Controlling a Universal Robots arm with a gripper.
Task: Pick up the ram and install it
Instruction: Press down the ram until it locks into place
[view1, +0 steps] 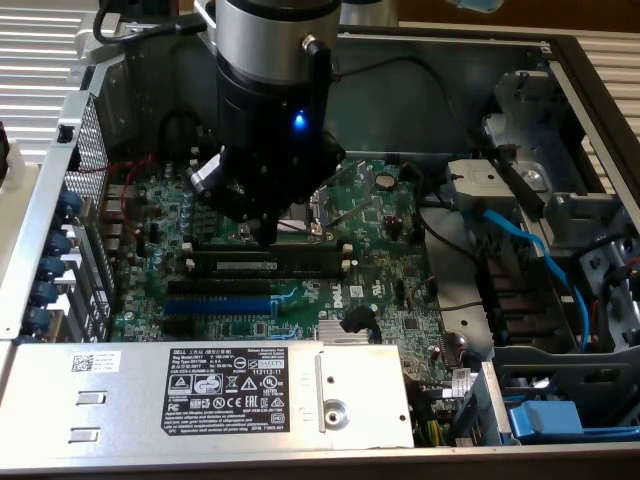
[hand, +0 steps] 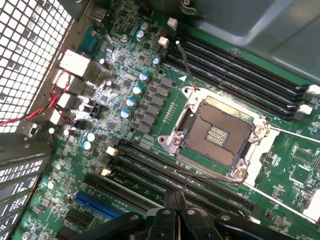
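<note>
The ram (view1: 240, 264), a dark green stick with pale labels, stands on edge in a black memory slot between white end clips, just in front of the CPU socket (view1: 318, 210). My gripper (view1: 268, 238) hangs straight over the middle of the stick, its tip at the ram's top edge. In the wrist view the two black fingers (hand: 162, 212) meet tip to tip, so the gripper (hand: 172, 196) is shut with nothing seen between them. It is above the rows of black slots (hand: 150, 167) beside the socket (hand: 220, 132). Whether the tip presses on the stick cannot be told.
A blue expansion slot (view1: 215, 303) lies in front of the ram. The silver power supply (view1: 200, 395) fills the near side. Blue cables (view1: 520, 235) and a drive cage stand at the exterior view's right. A perforated case wall (view1: 95, 150) bounds the left.
</note>
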